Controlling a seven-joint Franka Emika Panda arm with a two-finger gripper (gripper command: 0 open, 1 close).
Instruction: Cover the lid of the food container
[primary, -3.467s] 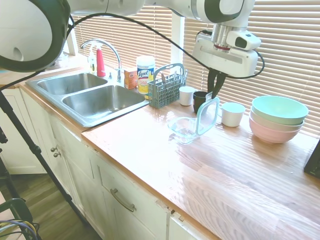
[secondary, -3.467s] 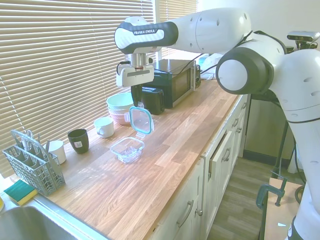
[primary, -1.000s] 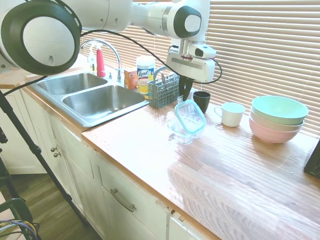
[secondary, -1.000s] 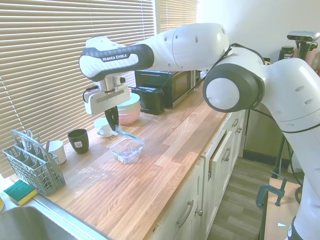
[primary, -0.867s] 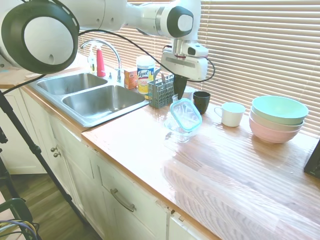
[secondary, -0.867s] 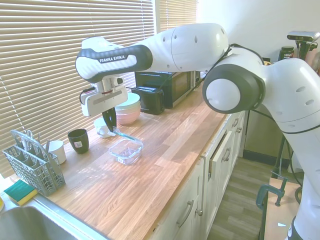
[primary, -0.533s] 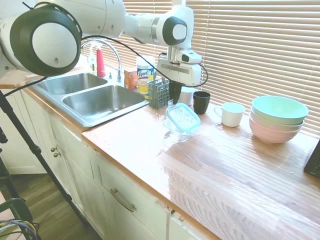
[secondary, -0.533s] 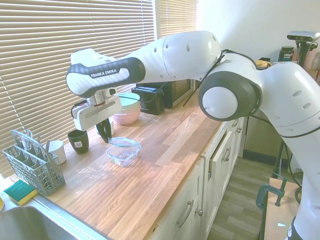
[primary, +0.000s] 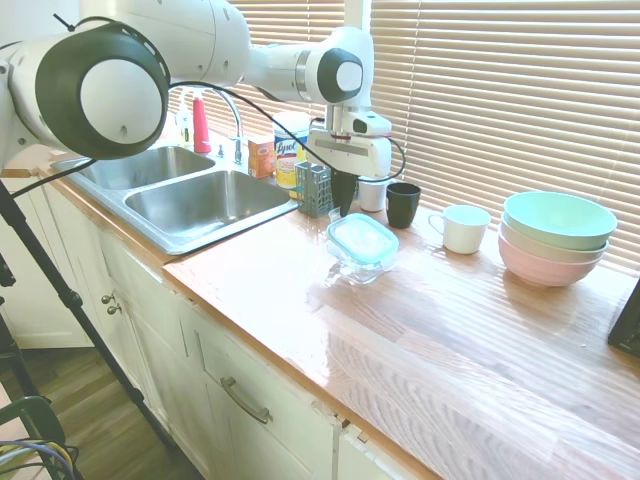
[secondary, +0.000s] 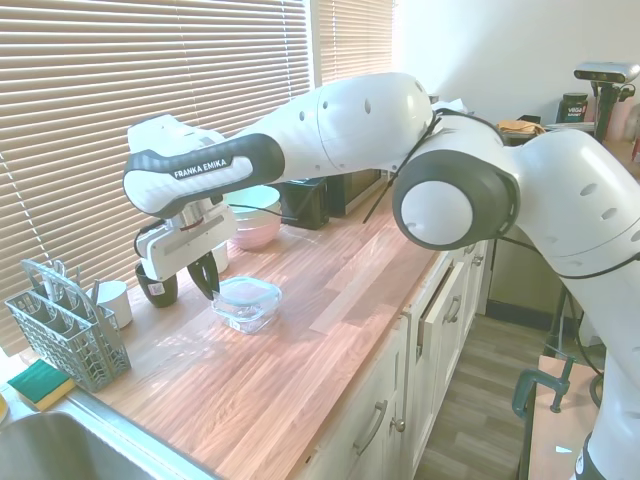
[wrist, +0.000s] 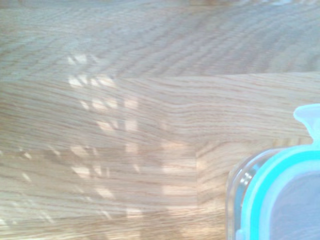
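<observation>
One flat clear plastic lid with a teal rim (primary: 362, 238) is now lying level on the small clear glass dish (secondary: 243, 311), no longer tilted; the claw (secondary: 204, 276) is still pinching its window-side edge near the wooden counter's (primary: 480, 320) back.

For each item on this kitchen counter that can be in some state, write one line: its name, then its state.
lid: lying flat on top of the food container
food container: upright, covered
gripper: at the lid's edge; shut
stacked bowls: nested, upright
white mug: upright
dark cup: upright
</observation>
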